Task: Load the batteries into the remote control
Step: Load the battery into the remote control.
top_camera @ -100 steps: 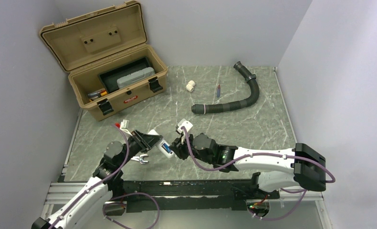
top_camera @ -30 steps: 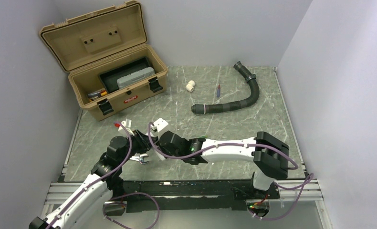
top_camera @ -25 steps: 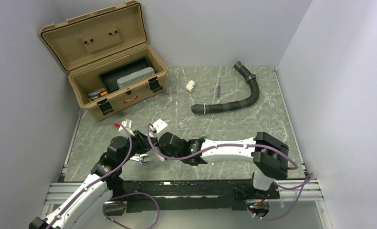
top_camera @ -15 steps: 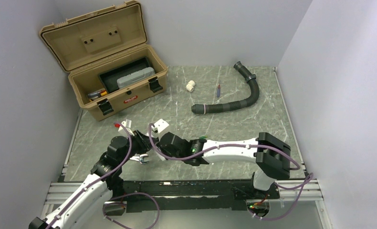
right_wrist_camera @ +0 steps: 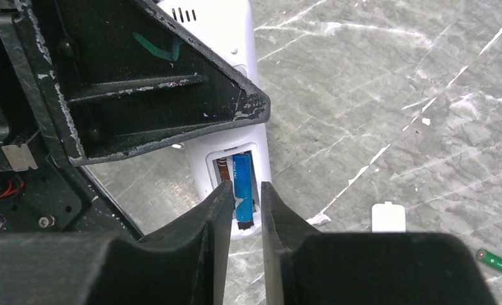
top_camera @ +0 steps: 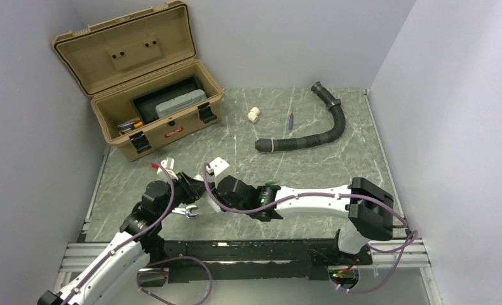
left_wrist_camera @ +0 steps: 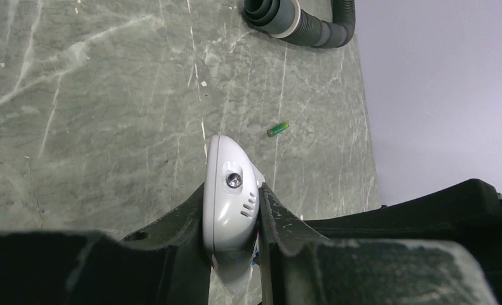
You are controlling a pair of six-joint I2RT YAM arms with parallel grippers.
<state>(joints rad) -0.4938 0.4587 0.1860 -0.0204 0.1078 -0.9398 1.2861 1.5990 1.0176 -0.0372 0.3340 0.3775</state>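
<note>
Lying at the far left of the grey marbled table (top_camera: pixel 312 171), top view: tan toolbox (top_camera: pixel 162 124), lid raised. Right of it a stubby white pipe fitting (top_camera: pixel 253 115), then a slim red-and-blue stick (top_camera: pixel 291 120), then a black corrugated hose (top_camera: pixel 328 130) curving toward the far right corner. At near left, left gripper (top_camera: pixel 196 189) and right gripper (top_camera: pixel 211 192) meeting tip to tip, low over the table. Item between them hidden from this angle.

Left wrist view: remote control (left_wrist_camera: pixel 230 194), white, seen end-on, clenched edgewise between the two black left fingers (left_wrist_camera: pixel 172 235). Green battery (left_wrist_camera: pixel 277 129) lying loose on the table beyond the remote, well apart from it, toward the hose end.

Right wrist view: remote control back side up, battery compartment open at its end. Blue battery (right_wrist_camera: pixel 241 181) seated lengthwise in one slot, with a coil contact showing in the slot beside it. Right fingers (right_wrist_camera: pixel 213 216) standing a narrow gap apart, flanking the battery's end. Gripping it or only beside it: cannot tell. Left finger crossing the remote's middle. Small white cover piece (right_wrist_camera: pixel 388 217) flat on the table near the remote. Green battery at the frame's lower corner, just past the cover piece.
</note>
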